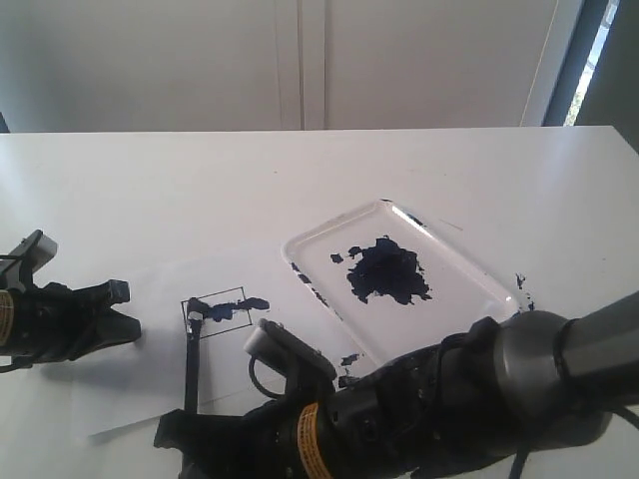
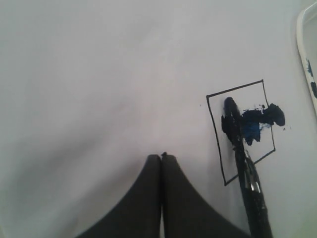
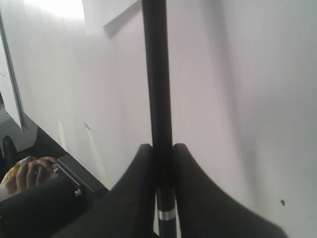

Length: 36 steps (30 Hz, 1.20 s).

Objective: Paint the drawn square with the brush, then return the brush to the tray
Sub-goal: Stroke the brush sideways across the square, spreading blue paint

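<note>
- The table [image 1: 200,180] filled most of the exterior view, white and bare toward the back.
- The right arm [image 1: 519,369] reached in from the lower right. Its jaws were closed narrow on the brush handle, as the right wrist view showed.
- The tray [image 1: 449,264] lay right of centre, with a dark blue paint blob [image 1: 387,269] in its middle.
- The paper [image 1: 230,274] lay left of the tray, close beside it.
- The left arm [image 1: 50,319] sat at the left edge, its jaws pressed together with nothing between them.
- The square [image 1: 216,313] was on the paper, lower left of centre. Blue smears crossed its right line, and most of it looked unpainted.
- The brush [image 1: 190,364] stood below the square, its tip touching the paper inside the outline.
- The brush looked light, thin and stiff, with a smooth handle likely to twist in a loose hold.
- The best hold was probably on the black handle, well back from the wet tip, which would smear whatever it met.
</note>
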Motion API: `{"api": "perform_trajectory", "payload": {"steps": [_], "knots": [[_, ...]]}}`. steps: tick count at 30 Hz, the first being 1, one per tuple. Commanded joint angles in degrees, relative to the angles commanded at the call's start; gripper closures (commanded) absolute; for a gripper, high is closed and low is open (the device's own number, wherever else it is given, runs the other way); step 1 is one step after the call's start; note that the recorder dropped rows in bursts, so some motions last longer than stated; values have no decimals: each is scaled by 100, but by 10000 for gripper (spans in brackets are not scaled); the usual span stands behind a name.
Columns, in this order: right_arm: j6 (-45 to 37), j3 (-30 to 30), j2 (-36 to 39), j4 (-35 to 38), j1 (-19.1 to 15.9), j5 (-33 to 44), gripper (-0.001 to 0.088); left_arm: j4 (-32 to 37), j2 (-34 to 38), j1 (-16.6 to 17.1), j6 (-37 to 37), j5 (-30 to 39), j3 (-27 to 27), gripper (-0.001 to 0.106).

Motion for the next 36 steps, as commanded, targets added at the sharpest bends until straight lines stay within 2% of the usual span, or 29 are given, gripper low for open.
{"api": "perform_trajectory", "payload": {"steps": [7, 15, 21, 36], "knots": [[0, 330, -72, -12, -69, 224, 868, 22, 0, 0, 1, 0, 0, 1053], [0, 341, -112, -90, -259, 185, 868, 73, 0, 0, 1, 25, 0, 1053], [0, 341, -101, 32, -259, -334, 868, 73, 0, 0, 1, 49, 0, 1053], [0, 341, -75, 299, 292, -574, 868, 27, 0, 0, 1, 39, 0, 1053]]}}
